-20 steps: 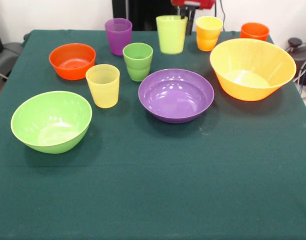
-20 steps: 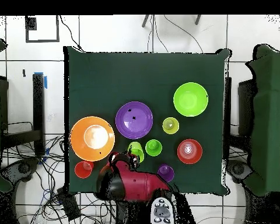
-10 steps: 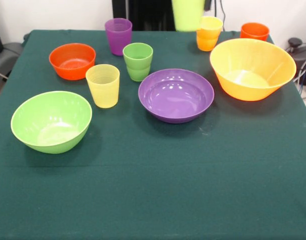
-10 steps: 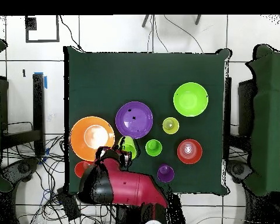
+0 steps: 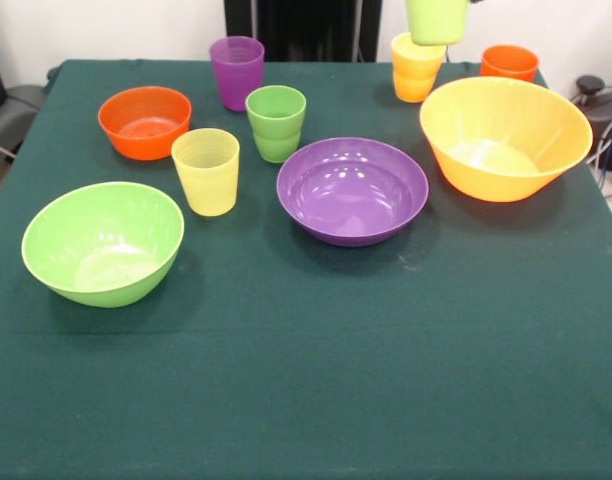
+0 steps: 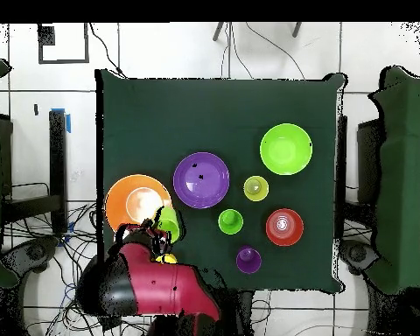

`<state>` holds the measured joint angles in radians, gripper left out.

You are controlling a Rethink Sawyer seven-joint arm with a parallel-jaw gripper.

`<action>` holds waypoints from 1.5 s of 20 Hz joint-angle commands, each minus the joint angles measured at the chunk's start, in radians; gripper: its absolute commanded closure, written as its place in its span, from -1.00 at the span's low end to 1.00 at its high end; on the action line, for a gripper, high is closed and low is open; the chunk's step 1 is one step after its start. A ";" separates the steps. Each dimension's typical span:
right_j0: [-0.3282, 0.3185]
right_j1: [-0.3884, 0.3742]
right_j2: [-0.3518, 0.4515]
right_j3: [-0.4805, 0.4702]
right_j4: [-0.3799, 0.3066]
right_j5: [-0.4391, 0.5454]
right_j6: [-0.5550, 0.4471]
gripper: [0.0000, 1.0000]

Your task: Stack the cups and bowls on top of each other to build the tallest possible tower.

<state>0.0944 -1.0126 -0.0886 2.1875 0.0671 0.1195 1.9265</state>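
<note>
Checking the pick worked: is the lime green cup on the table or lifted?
Lifted: the lime green cup hangs upright above the yellow-orange cup.

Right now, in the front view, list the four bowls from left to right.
Lime green bowl → small orange bowl → purple bowl → yellow-orange bowl.

A dark green cloth (image 5: 306,380) is spread over the table, and on it are seen a lime green bowl (image 5: 103,242), a purple bowl (image 5: 352,190), a yellow-orange bowl (image 5: 504,138) and an orange bowl (image 5: 145,121). The cups are coloured purple (image 5: 237,72), dark green (image 5: 276,122), pale yellow with faint ribbing (image 5: 206,171), yellow-orange (image 5: 414,73), orange (image 5: 509,62) and lime green (image 5: 436,20). The arm (image 6: 152,284) is finished in red and black.
</note>
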 commanded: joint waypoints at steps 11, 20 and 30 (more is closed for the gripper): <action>0.132 0.156 -0.057 -0.146 0.087 0.077 0.233 1.00; 0.166 0.271 -0.078 -0.222 0.109 0.000 0.254 1.00; 0.217 0.314 -0.104 -0.253 0.153 -0.016 0.283 1.00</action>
<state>0.2690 -0.7492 -0.2052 1.9933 0.1653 0.1093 2.0033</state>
